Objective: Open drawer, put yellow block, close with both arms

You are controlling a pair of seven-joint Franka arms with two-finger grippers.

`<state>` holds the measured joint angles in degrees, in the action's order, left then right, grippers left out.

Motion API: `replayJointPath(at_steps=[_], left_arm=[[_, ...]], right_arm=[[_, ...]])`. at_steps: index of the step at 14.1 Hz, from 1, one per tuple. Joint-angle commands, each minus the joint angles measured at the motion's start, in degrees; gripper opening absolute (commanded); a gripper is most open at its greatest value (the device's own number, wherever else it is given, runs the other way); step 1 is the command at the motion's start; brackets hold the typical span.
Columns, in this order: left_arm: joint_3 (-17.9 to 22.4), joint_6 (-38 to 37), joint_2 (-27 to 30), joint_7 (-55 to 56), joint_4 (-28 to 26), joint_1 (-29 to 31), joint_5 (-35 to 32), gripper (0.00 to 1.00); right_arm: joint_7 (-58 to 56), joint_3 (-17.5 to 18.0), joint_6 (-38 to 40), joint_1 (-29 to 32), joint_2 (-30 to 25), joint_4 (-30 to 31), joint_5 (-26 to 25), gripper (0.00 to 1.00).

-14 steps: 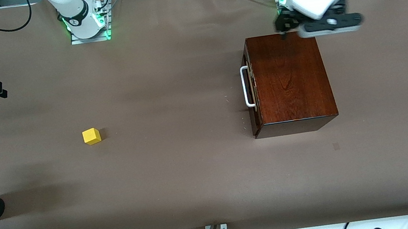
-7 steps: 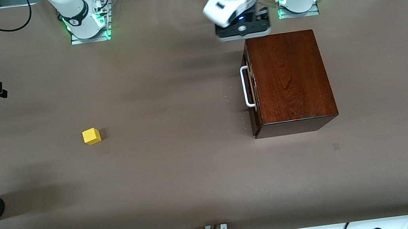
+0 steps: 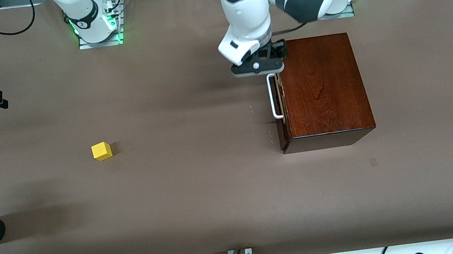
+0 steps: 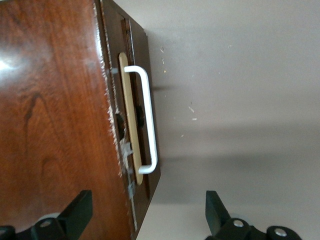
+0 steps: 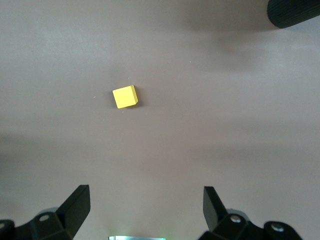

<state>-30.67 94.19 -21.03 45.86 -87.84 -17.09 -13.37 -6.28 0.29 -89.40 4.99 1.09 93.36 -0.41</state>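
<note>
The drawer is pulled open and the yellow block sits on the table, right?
Not quite. The drawer is shut, its front flush with the box, as the left wrist view shows. The left claw hangs open by the white handle. The yellow block does sit on the table.

- You are getting even, soft overhead light across the table [image 3: 201, 201].
- The box [image 4: 50, 115] top is throwing a pale glare patch.
- The yellow block [image 3: 102, 151] is casting a short soft shadow.
- Everything is staying sharp.
</note>
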Motion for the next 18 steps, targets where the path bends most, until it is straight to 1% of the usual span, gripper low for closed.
replayJointPath(at_steps=[1,4,7,10,12,18], left_arm=[[0.0,0.6,-4.1,4.6,2.1,-2.4,-4.5,1.00],[0.2,2.1,-6.5,5.0,1.9,-2.7,-6.6,1.00],[0.3,5.6,-7.4,5.7,-0.7,-2.6,-8.3,1.00],[0.5,7.9,-9.5,5.6,-1.5,-2.2,-8.9,1.00],[0.5,8.1,-11.0,5.6,-2.0,-2.1,-11.3,1.00],[1.1,8.8,-13.9,5.7,-2.2,-2.0,-12.9,1.00]], right_arm=[[0.1,0.5,0.4,0.6,-0.1,-0.1,0.2,1.00],[0.1,0.5,0.5,0.6,-0.1,-0.1,0.2,1.00],[0.1,0.5,0.5,0.6,-0.1,-0.1,0.2,1.00],[0.1,0.5,0.4,0.6,-0.1,-0.1,0.2,1.00],[0.1,0.5,0.4,0.6,-0.1,-0.1,0.2,1.00],[0.1,0.5,0.4,0.6,-0.1,-0.1,0.2,1.00]])
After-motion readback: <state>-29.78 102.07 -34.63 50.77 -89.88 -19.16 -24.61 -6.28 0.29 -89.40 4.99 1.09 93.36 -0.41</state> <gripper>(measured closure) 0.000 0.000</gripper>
